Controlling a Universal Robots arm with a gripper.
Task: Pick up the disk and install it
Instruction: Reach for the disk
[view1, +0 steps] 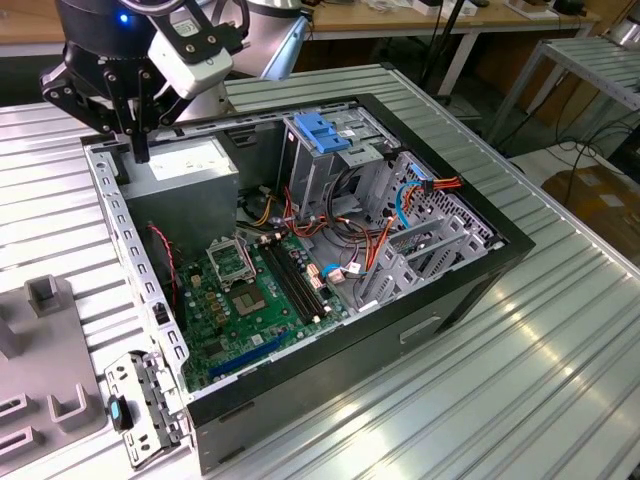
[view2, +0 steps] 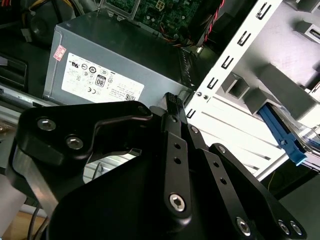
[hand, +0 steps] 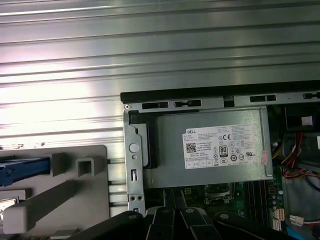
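The disk (hand: 22, 170) is sitting in the grey holder (hand: 60, 200) on the desk (view1: 520, 380), just outside the open computer case (view1: 450, 290). In the first wrist view I catch one blue side rail poking out past the holder's blocks. In the second wrist view that blue rail (view2: 282, 137) slants along under the holder's grey arms. I can't make out the rest of the casing.

My hand (view1: 140, 150) is clenched on nothing, fingers pressed together and pointing down. It hangs above the case's corner, over the edge of the grey power supply (view1: 185, 170), well apart from the disk.

In the second wrist view my fingertips (view2: 172, 100) line up just past the supply's stickered face, beside the case's perforated metal rim (view2: 235, 55).

Further into the case lies the green motherboard (view1: 250, 300). Beyond it stands the blue-topped drive cage (view1: 325, 135), with orange and red cables trailing beside it.
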